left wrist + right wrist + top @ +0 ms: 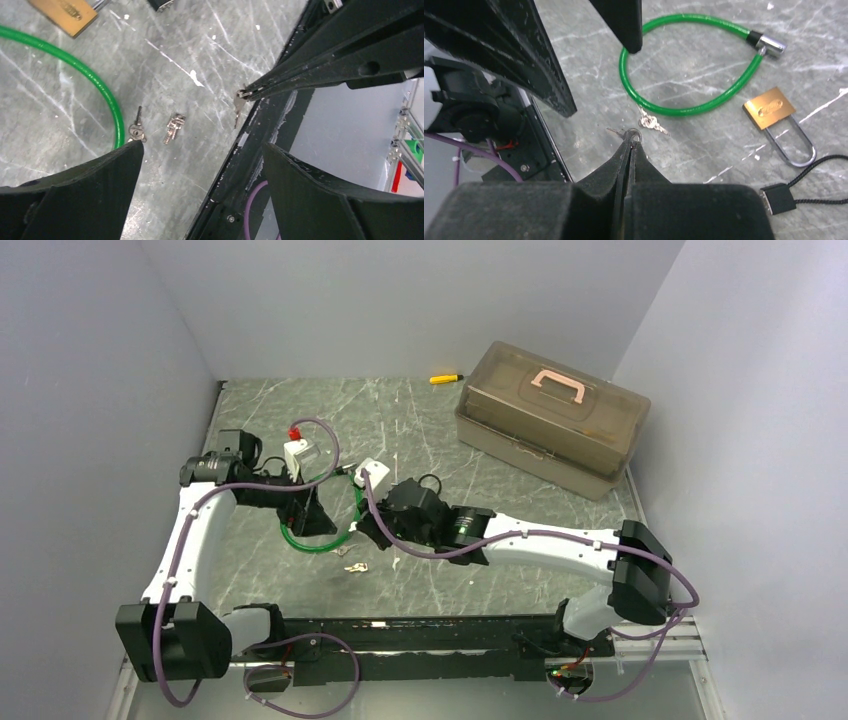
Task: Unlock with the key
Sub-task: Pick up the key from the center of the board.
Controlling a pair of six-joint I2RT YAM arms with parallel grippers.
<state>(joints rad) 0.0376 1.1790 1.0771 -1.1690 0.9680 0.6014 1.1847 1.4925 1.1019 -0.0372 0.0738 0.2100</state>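
Note:
My right gripper (pixel 630 143) is shut on the key (pixel 632 134), a small silvery key pinched by its head at the fingertips well above the table. The left wrist view shows that key (pixel 237 107) hanging from the right gripper's tips (pixel 248 93). The small brass padlock (pixel 770 109) lies flat to the right, its shackle closed. My left gripper (pixel 200 150) hovers open close by with nothing between its fingers; its fingers (pixel 546 65) fill the upper left of the right wrist view. From above, both grippers, left (pixel 312 515) and right (pixel 362 532), meet mid-table.
A green cable lock (pixel 684 65) loops beside the padlock. Two loose keys (pixel 136 130) (pixel 174 128) lie on the table. A black cord with a block (pixel 778 197) sits at the right. A brown lidded box (pixel 550 420) and a yellow-and-black tool (pixel 446 378) are at the back.

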